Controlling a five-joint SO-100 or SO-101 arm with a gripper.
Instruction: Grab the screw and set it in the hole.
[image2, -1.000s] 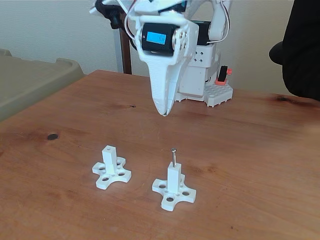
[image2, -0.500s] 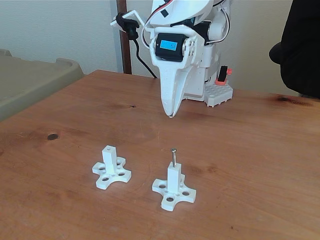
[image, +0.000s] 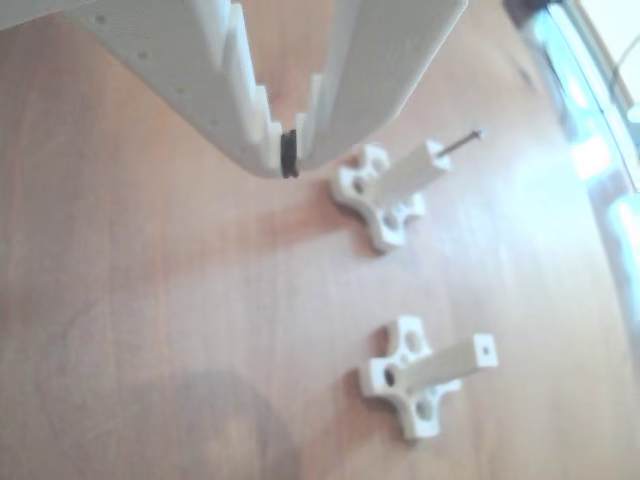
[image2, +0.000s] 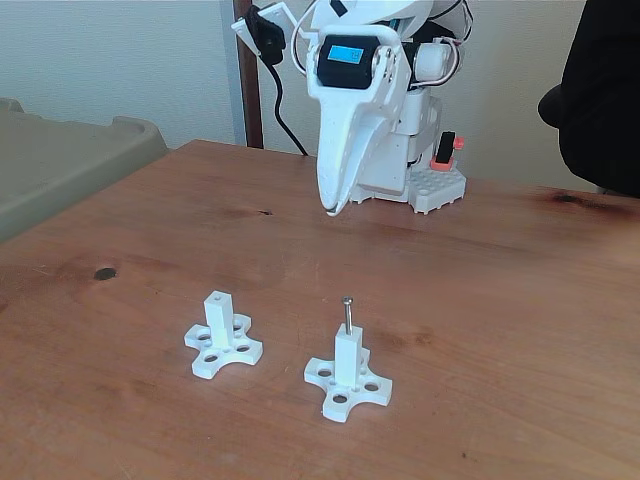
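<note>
The screw (image2: 347, 314) stands upright in the hole at the top of the right white post (image2: 346, 362); in the other view the screw (image: 461, 142) sticks out of that post (image: 400, 180). The left post (image2: 219, 322) has an empty hole (image2: 218, 297), seen in the other view as the nearer post (image: 445, 368) with its hole (image: 485, 349). My gripper (image2: 331, 210) hangs shut and empty above the table, well behind the posts. In the other view my gripper (image: 288, 157) has its toothed fingers meeting at the tip.
The arm's white base (image2: 425, 180) stands at the table's back edge. A grey-green bin (image2: 60, 160) sits off the table's left side. A dark shape (image2: 600, 90) is at the right edge. A small dark knot (image2: 105, 273) marks the wooden table.
The gripper has pulled back toward the arm's base, staying shut. The screw and both posts have not moved.
</note>
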